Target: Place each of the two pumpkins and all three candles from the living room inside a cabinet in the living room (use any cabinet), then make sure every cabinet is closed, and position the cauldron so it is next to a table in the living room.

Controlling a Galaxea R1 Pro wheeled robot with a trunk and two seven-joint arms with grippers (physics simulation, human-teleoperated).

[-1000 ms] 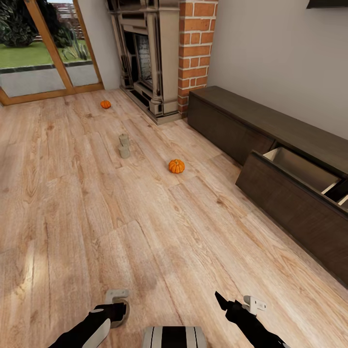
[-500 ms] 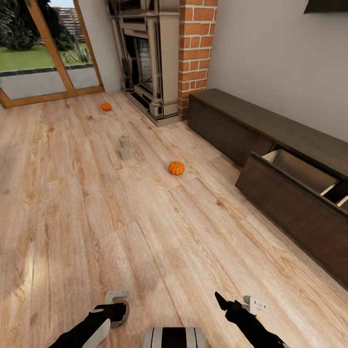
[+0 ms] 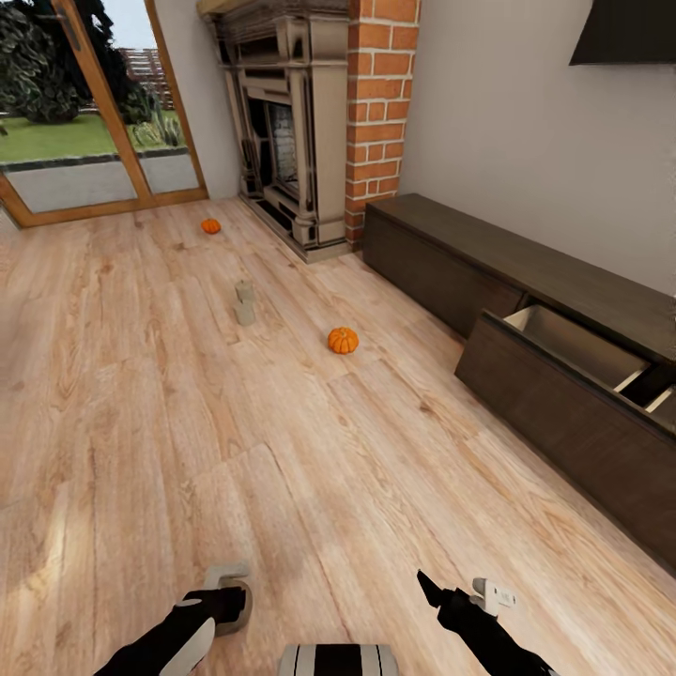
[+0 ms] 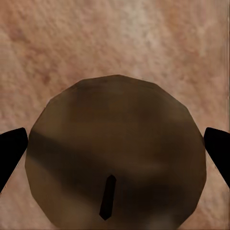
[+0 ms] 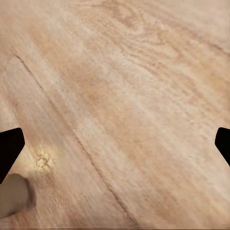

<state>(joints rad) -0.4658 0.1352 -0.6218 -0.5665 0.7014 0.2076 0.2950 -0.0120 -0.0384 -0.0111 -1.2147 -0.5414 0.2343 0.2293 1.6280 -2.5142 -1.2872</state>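
Left tool point(image 4: 115, 148) clamped on a candle point(image 4: 115, 153); right tool point(image 5: 115, 143) spread, empty. Nearest pumpkin point(image 3: 343, 340) on floor, well apart from cabinet point(image 3: 563, 376), one drawer point(image 3: 577, 347) open. Advised: approach drawer squarely, release inside.

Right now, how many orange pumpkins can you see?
2: the near pumpkin sits mid-floor before the cabinet; the far pumpkin lies near the fireplace.

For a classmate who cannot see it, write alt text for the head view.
Two orange pumpkins, near and far, sit on a wooden floor with two pale candles between them. At right, a long dark cabinet has a drawer pulled open; a brick fireplace stands behind.
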